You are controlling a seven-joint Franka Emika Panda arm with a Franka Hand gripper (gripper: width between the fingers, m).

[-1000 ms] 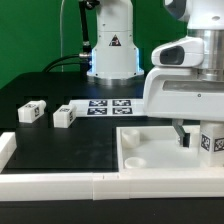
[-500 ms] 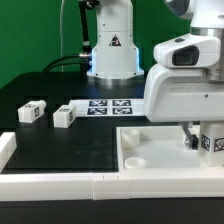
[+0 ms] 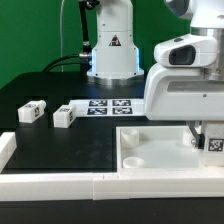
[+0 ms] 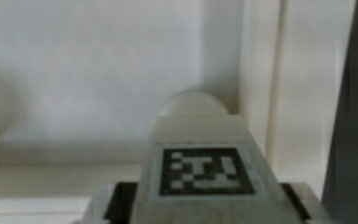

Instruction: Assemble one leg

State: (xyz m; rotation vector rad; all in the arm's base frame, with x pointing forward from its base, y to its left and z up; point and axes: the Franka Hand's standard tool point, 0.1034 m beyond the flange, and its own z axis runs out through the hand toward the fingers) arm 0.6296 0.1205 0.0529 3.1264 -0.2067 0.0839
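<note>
We read the end effector [image 3: 207, 143] as clenched on the leg [image 4: 202, 150]: in the wrist view the tagged block sits between the two fingers, its tag facing the camera and its rounded end pointing away. In the exterior view the leg [image 3: 214, 142] shows just under the wrist housing, low over the white panel [image 3: 150, 160], close to the panel's rim on the exterior view's right; we cannot tell whether it touches the panel floor. We judge the leg light, rigid and smooth, so liable to slip or twist; flat opposite sides near mid-height look like the best hold, as taken here. Farther out, two spare legs [image 3: 64, 116] [image 3: 30, 112] lie on the black worktop [image 3: 60, 145], well apart from the end effector, with the marker board [image 3: 108, 106] beyond them.
</note>
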